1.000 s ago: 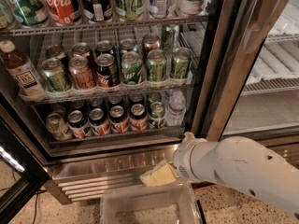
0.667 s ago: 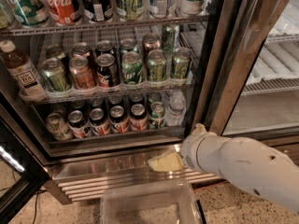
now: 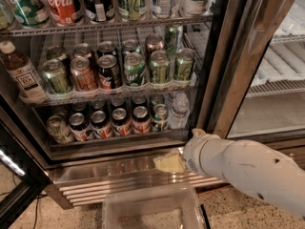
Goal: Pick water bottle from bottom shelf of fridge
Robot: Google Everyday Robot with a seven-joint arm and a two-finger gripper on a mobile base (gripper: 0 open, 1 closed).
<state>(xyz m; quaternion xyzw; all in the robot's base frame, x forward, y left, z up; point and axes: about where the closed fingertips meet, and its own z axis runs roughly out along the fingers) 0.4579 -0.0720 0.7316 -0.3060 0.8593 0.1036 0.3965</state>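
Note:
The fridge (image 3: pixel 217 56) stands open in front of me. On its bottom shelf (image 3: pixel 119 138) the clear water bottle (image 3: pixel 179 109) stands at the right end of a row of soda cans (image 3: pixel 121 120). My gripper (image 3: pixel 169 162), with pale yellow fingers on a white arm (image 3: pixel 243 171), is in front of the louvred base, below the shelf and a little left of and below the bottle. It touches nothing and holds nothing.
A brown tea bottle (image 3: pixel 21 73) stands at the left of the middle rack beside several cans (image 3: pixel 133 68). A clear plastic bin (image 3: pixel 152 209) sits at the bottom of the view. The dark open door edge (image 3: pixel 14 175) is at lower left. A shut glass door (image 3: pixel 281 70) is to the right.
My gripper and arm have moved to the right, closer to the bottom shelf. The bottle and cans have not moved.

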